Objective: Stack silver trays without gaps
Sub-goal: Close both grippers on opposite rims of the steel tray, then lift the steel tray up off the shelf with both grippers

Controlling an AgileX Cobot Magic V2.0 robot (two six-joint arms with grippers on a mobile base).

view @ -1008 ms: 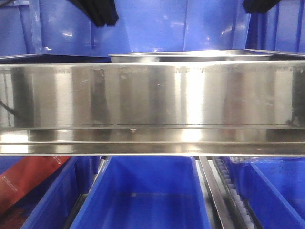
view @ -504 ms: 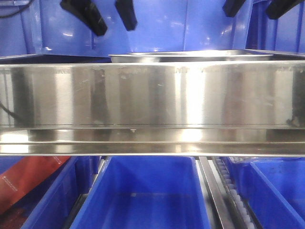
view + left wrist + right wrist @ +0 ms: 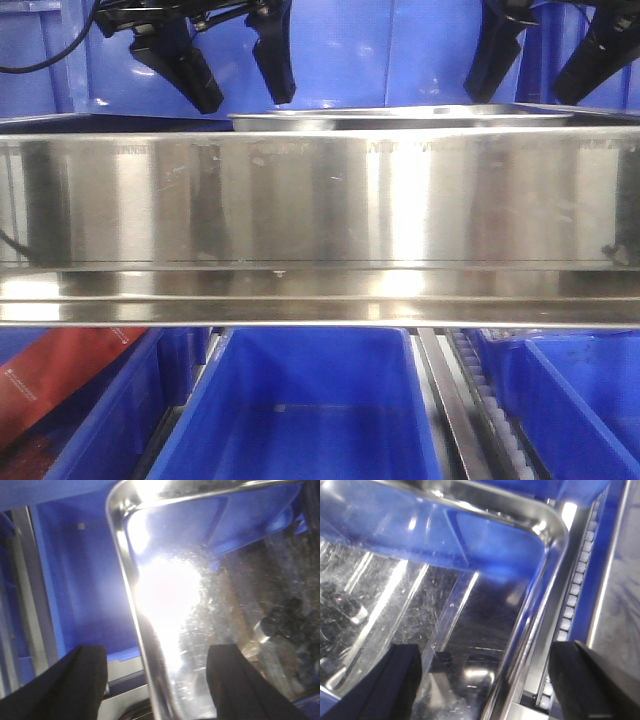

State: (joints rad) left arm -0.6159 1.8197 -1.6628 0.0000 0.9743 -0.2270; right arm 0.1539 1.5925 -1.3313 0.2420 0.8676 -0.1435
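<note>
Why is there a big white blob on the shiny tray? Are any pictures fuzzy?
Left wrist view: bright glare washes out part of the silver tray, and the whole picture looks soft. Right wrist view: streaky reflections, only mild blur. Front view: bright vertical bands shine on the steel rail, fairly sharp.

White glare burns out the silver tray [image 3: 165, 590] in the blurry left wrist view; the rail [image 3: 320, 200] gleams in streaks.
</note>
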